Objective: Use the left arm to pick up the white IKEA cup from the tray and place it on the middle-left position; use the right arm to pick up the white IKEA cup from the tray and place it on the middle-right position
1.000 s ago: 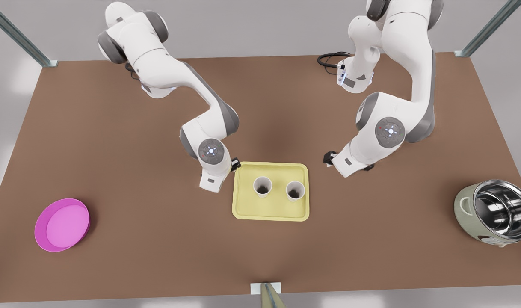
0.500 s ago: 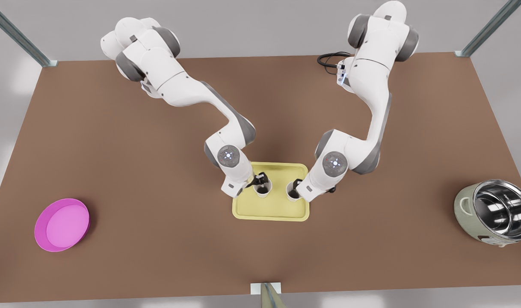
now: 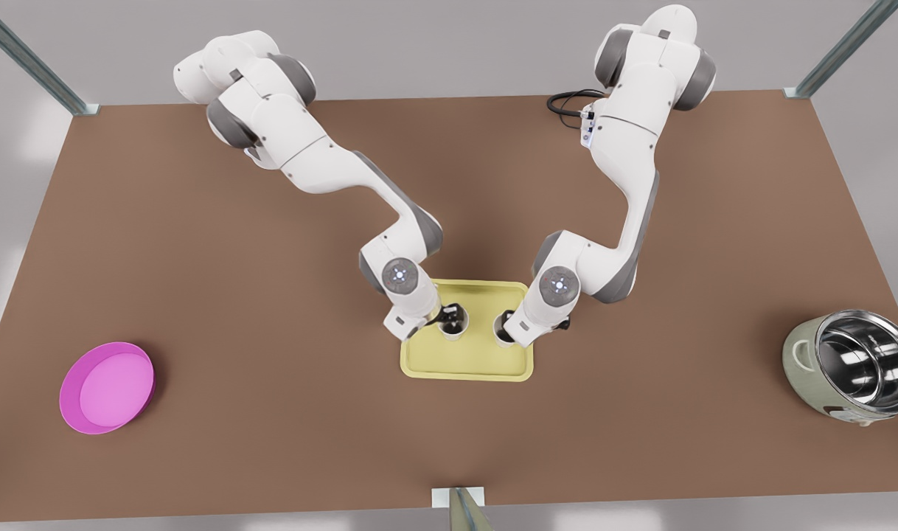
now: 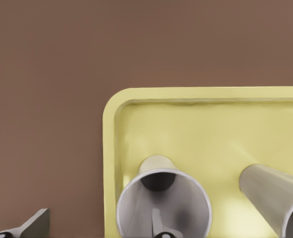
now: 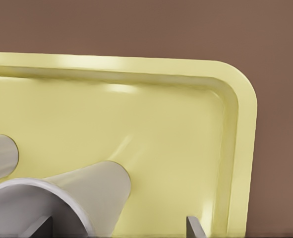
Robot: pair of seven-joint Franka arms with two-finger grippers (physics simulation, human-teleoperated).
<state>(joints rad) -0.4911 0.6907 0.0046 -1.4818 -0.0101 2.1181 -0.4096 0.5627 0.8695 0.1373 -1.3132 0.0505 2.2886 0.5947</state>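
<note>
Two white robot arms are seen reaching down onto the pale yellow rectangular tray (image 3: pixel 465 365) at the middle of the brown tabletop (image 3: pixel 272 413). Two white tapered cups stand upright on it, apart. The left gripper (image 3: pixel 449 317) is spread across the wall of the cup on the front view's left (image 3: pixel 454 325), one finger inside (image 4: pixel 157 224), one outside (image 4: pixel 33 225). The right gripper (image 3: pixel 505 329) straddles the other cup (image 5: pixel 62 203) likewise. Neither is clamped yet. Each rim should be seated deep between the fingers before closing, and a straight lift is advised so the cups are not tipped.
</note>
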